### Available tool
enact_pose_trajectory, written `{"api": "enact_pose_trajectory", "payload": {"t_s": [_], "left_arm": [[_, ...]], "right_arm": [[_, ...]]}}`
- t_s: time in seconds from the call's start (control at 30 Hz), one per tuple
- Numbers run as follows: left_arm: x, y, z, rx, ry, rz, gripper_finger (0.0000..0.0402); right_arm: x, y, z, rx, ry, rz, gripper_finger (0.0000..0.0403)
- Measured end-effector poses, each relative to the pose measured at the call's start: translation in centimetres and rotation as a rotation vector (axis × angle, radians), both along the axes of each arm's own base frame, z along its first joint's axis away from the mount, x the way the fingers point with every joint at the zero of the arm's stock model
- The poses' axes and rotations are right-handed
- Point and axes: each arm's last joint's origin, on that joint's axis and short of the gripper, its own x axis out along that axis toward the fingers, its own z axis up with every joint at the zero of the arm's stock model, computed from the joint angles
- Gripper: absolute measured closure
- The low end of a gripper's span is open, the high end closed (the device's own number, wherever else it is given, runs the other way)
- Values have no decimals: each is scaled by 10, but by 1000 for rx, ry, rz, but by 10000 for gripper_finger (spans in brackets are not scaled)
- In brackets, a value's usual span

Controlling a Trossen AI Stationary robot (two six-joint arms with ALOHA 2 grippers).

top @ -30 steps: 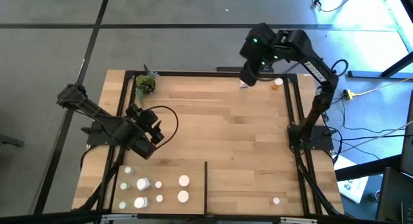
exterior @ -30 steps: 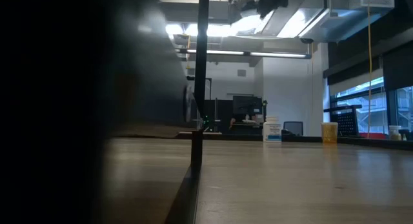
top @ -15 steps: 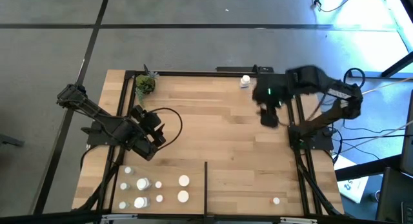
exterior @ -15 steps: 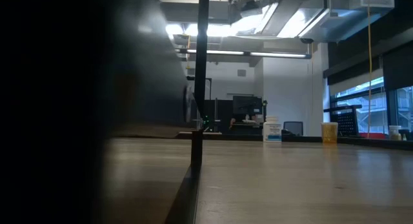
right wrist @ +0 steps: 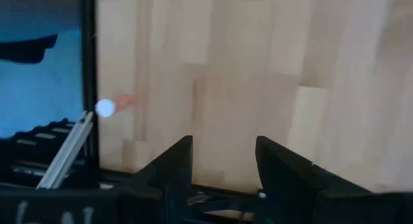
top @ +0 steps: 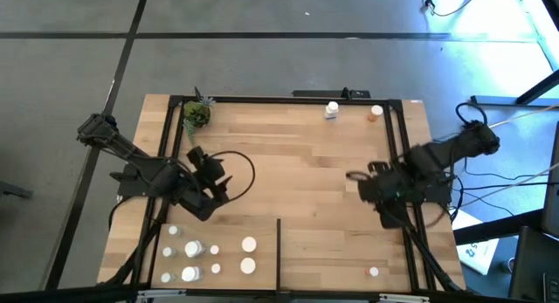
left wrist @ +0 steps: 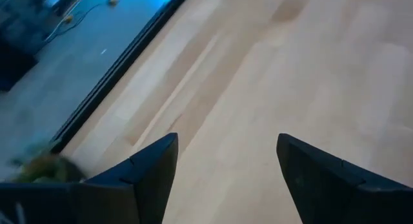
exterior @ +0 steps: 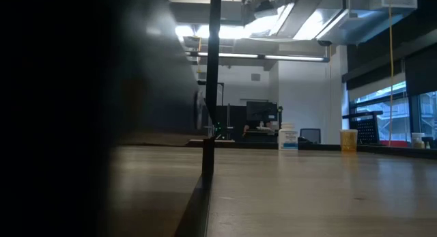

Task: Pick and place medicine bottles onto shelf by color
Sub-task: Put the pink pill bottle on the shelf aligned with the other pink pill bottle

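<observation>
While both empty grippers stood spread, the right gripper (top: pixel 356 184) hung mid-right, moving away from the orange bottle (top: pixel 374 113) at the shelf's (top: pixel 306 172) far edge.

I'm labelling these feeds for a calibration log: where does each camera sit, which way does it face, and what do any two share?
High view: overhead, looking straight down on the shelf; both arms show, left tool, right tool.
Low view: at board height, looking level across it into the room; no arm shows.
Left wrist view: on the left arm, facing bare planks past its open fingers.
Right wrist view: on the right arm, facing planks and the shelf edge past its open fingers.
Shared: high and low views both show the white bottle and the orange bottle.
</observation>
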Motion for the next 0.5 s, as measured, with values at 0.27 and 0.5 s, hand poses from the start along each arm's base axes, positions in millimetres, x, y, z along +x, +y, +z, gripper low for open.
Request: {"api": "enact_pose_trajectory", "payload": {"t_s": [0.27,0.5], "left_arm": [[9,-21,5,-16,14,-266,145],[13,-41,12,-57,-60,-438,145]], "right_arm": [[-19,41,-20,4,28,-91,233],[-31,68,-29,52,-11,-112,233]]}}
